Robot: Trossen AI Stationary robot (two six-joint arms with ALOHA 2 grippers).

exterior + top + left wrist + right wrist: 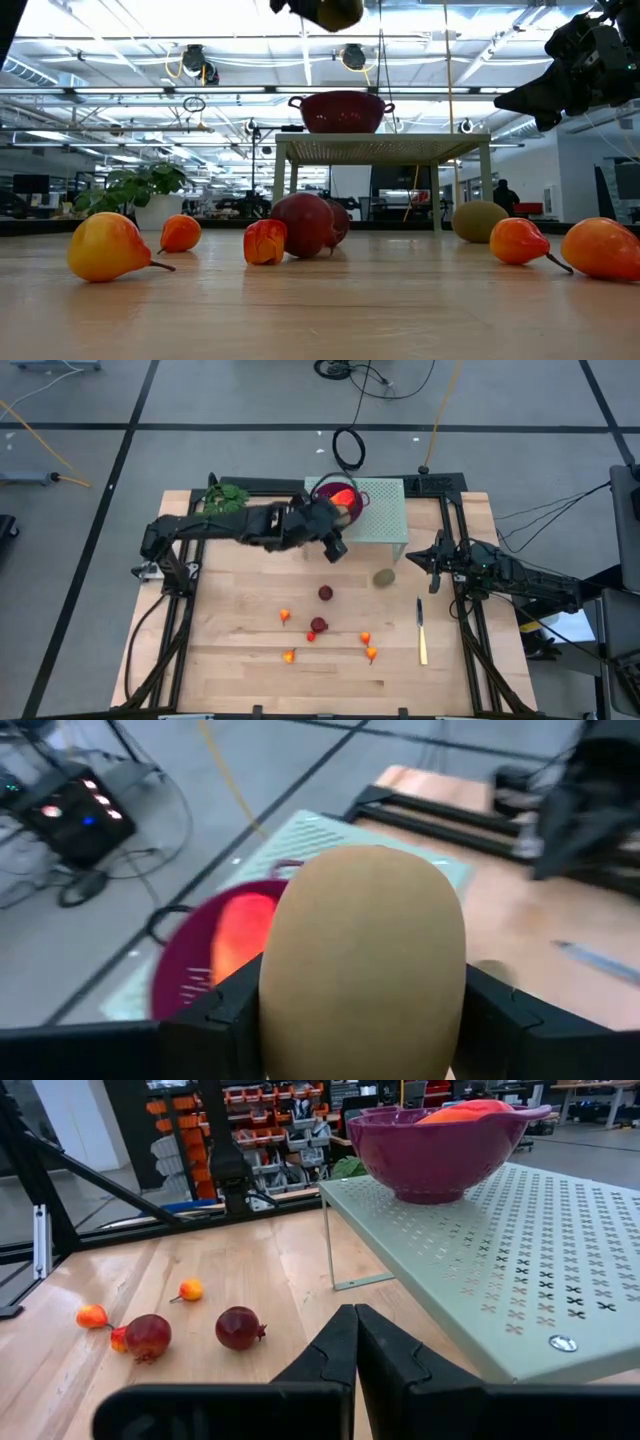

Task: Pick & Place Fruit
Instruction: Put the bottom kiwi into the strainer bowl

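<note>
Two brownish-green ovals, two dark red balls, five tiny orange-red bits.

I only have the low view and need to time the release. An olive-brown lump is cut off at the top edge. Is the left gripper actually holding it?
Observer: Yes. The left wrist view shows the left gripper clamped on a brownish-green oval fruit, one finger on each side.
Operator: Is it over the bowl?
Observer: Only partly. From above, it sits at the rim of the dark purple-red round bowl on the pale green perforated metal shelf. It is on the side facing the table's middle, not centred over the bowl.
Operator: Is anything in the bowl?
Observer: Yes, one longish orange-red fruit lies inside.
</note>
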